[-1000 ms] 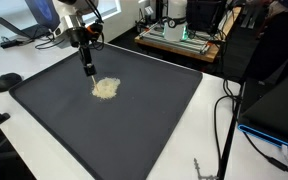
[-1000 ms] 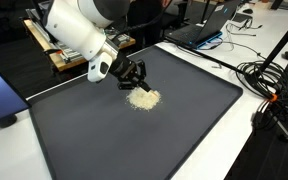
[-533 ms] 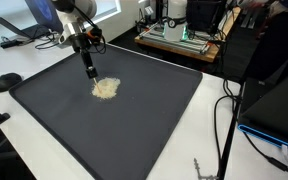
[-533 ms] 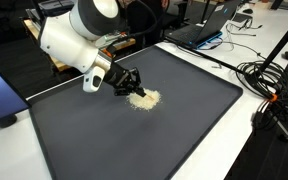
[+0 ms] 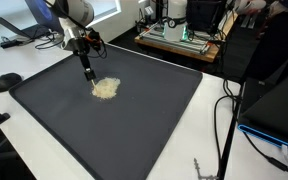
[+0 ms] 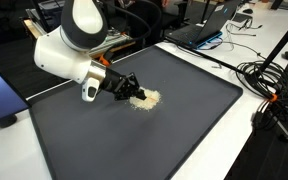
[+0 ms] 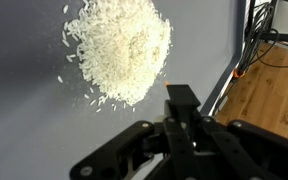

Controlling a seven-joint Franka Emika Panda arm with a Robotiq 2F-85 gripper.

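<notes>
Rice pile [image 7: 119, 50] lies just beside the nearly closed end effector [image 7: 180, 97], which seems to hold a thin stick.

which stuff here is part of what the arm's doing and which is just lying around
In hand:
- gripper, nearly shut on what seems a thin stick, tips close to the grains
- pile of rice
- dark mat under both

Lying about:
- laptop
- cables
- small black object off the mat's corner
</notes>
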